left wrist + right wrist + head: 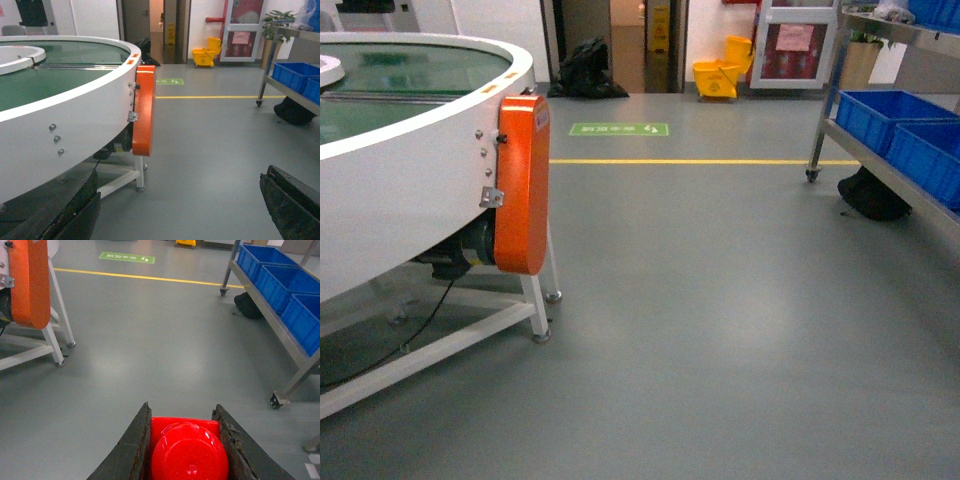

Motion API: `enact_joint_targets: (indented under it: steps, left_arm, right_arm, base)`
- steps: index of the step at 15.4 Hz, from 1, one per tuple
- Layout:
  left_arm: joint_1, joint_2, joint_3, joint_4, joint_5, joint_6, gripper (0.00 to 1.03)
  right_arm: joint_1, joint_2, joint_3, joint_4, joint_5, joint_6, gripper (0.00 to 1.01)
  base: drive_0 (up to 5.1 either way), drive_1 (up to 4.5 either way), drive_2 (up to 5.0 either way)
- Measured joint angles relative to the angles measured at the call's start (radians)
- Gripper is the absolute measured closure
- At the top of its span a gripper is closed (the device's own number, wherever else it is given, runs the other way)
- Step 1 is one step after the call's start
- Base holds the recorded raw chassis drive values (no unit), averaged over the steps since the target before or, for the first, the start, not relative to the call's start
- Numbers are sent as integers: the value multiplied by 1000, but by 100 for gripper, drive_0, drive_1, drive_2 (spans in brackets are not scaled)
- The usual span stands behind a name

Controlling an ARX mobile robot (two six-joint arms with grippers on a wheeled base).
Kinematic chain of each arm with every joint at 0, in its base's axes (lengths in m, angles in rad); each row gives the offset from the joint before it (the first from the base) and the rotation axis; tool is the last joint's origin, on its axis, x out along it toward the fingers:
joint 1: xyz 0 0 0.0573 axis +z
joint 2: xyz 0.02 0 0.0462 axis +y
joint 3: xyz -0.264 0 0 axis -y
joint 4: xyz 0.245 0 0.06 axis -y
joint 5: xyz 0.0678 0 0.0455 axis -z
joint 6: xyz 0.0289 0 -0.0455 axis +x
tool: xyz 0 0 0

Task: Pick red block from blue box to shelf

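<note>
- Right gripper (186,450): dark jaws pinching the small red plastic studded block (187,452) from both sides, held above grey floor (150,340).
- Left gripper (180,210): jaws spread wide, nothing between.
- Stainless-steel wheeled shelf (280,335) with dark blue ribbed crates (275,270) stands well apart, right.
- White round conveyor with orange guard (523,185) on left.

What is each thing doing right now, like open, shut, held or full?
Red block: held between the right gripper's fingers.
Right gripper: shut on the red block.
Left gripper: open, holding nothing.
Shelf: standing on wheels, blue bins on it.
Blue bins: look empty.
Doorway: open.
</note>
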Motion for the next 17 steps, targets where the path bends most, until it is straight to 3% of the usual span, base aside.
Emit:
enact_joint_targets:
  steps: [2, 17]
  left_arm:
    - [2, 0, 0, -4, -2, 0, 5]
    - [2, 0, 0, 0, 0, 0, 5]
  right_arm:
    - [0, 6, 0, -2, -1, 0, 73]
    - [0, 0, 0, 1, 0, 0, 73]
  base:
    - [8, 441, -426]
    - [-197, -197, -197]
